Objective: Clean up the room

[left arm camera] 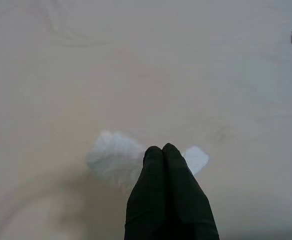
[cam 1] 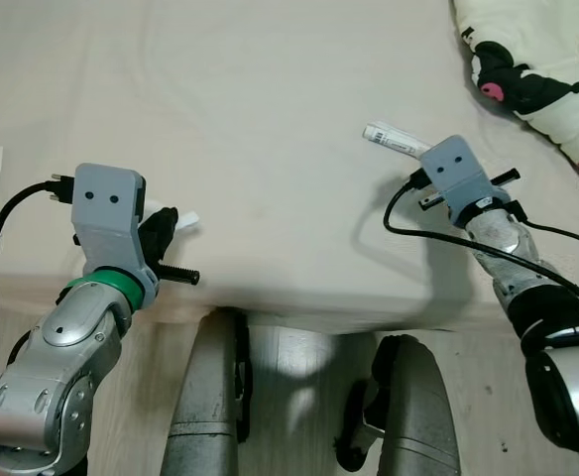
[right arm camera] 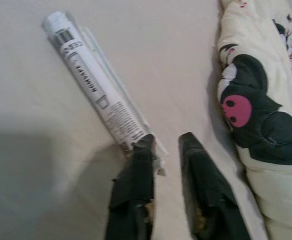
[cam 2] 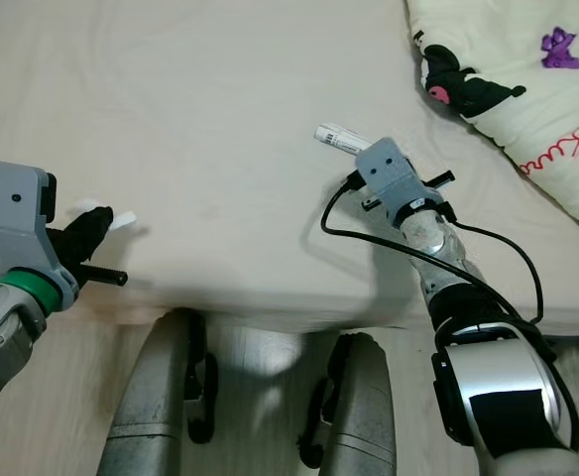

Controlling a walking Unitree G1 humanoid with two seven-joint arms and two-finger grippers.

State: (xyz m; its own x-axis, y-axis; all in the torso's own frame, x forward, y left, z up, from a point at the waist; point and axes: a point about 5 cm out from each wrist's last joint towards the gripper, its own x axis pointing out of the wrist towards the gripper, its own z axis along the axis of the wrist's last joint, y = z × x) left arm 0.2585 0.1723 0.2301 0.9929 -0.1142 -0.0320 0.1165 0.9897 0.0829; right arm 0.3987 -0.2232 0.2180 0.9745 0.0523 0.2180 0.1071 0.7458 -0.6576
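At the smooth beige bed sheet (cam 1: 270, 149), the left claw (left arm camera: 162, 150) is clenched, its two black fingertips pressed together at the near edge of a crumpled white tissue (left arm camera: 115, 159). The tissue is near the bed's front edge, spreading to the claw's 10 o'clock, with a smaller white flap showing at its 2 o'clock. Whether any of it is pinched between the tips cannot be told.

The right claw (right arm camera: 167, 142) is released, fingers parted with a narrow gap. A rolled white printed paper tube with a barcode (right arm camera: 97, 82) lies on the sheet, running from the claw's 11 o'clock down to the tip of one finger (right arm camera: 145, 145), which touches its near end. A cream quilt with a black and pink cartoon character (right arm camera: 256, 115) lies at the claw's 2 o'clock.
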